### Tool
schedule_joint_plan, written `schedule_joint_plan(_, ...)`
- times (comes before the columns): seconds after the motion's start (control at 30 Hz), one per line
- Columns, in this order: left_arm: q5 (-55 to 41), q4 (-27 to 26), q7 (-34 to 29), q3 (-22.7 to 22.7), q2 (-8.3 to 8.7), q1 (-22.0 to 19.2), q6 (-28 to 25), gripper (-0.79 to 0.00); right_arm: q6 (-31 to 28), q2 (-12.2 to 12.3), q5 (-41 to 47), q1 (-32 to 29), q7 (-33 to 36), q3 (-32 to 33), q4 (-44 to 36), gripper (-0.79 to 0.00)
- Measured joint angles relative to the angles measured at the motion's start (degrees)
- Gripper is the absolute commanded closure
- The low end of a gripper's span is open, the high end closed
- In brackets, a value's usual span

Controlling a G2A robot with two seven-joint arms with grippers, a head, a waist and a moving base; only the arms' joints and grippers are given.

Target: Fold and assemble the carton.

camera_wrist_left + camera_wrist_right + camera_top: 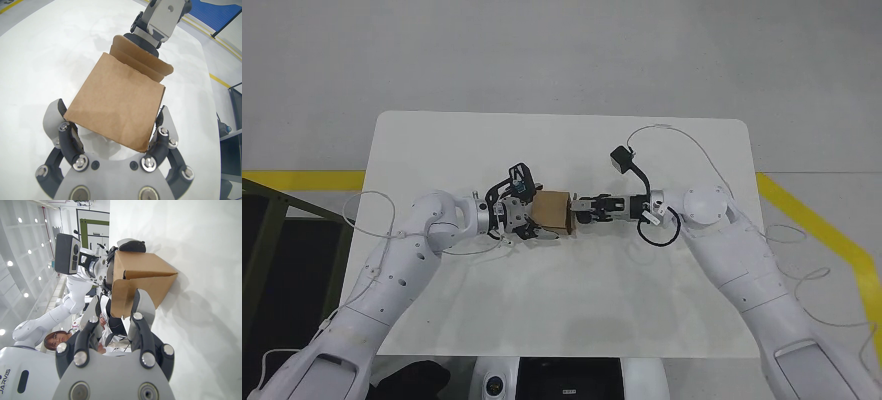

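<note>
The white rectangular table (pixel 572 300) has a broad bare band along its near edge at the bottom of the top view. There is more bare surface to the left and right of the two arms.

At mid-table, just left of frame centre, the small brown cardboard carton (pixel 552 210) lies well apart from every edge. The left gripper (pixel 525 213) is open around its left end. In the left wrist view the black-padded fingers (pixel 61 107) stand on opposite sides of the carton's near end.

The right gripper (pixel 580 208) meets the carton from the right. Its fingers stand apart with a rounded end flap (pixel 121 294) between them, and one pad lies against that flap's outer face. The folded flaps at this end hide the inside, so I cannot tell what the carton contains.

Beyond the grippers, bare table runs to the far edge at the top of the frame. Past it is grey floor (pixel 562 50), with yellow tape (pixel 302 180) at both sides.
</note>
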Motion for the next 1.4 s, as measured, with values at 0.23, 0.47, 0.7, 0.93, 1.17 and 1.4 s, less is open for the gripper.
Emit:
schedule_joint_plan(0.23, 0.0, 0.0, -0.3, 0.0, 0.00, 0.0, 0.1, -0.785, 0.3, -0.2, 0.8, 0.1, -0.3, -0.3, 1.6, -0.206)
schedule_joint_plan(0.47, 0.0, -0.1, -0.3, 0.1, 0.01, 0.1, 0.0, -0.785, 0.3, -0.6, 2.0, 0.3, 0.0, -0.8, 2.4, -0.191)
schedule_joint_plan(0.7, 0.0, -0.1, -0.3, 0.1, 0.01, 0.1, 0.0, -0.785, 0.0, -1.0, 3.2, 0.7, 0.4, -1.4, 3.4, -0.179)
schedule_joint_plan(0.93, 0.2, -0.1, -0.2, 0.1, 0.01, 0.1, 0.1, -0.785, 0.7, -1.1, 1.4, 1.1, 0.1, -1.9, 4.3, -0.188)
schedule_joint_plan(1.17, 0.2, -0.1, -0.3, 0.1, 0.03, 0.2, 0.1, -0.785, 1.6, -0.9, -0.7, 1.2, -0.1, -1.9, 3.9, -0.185)
schedule_joint_plan(1.4, 0.1, -0.1, -0.4, 0.1, 0.05, 0.2, 0.0, -0.785, 3.0, -0.6, -3.3, 1.2, -0.5, -1.7, 3.0, -0.175)
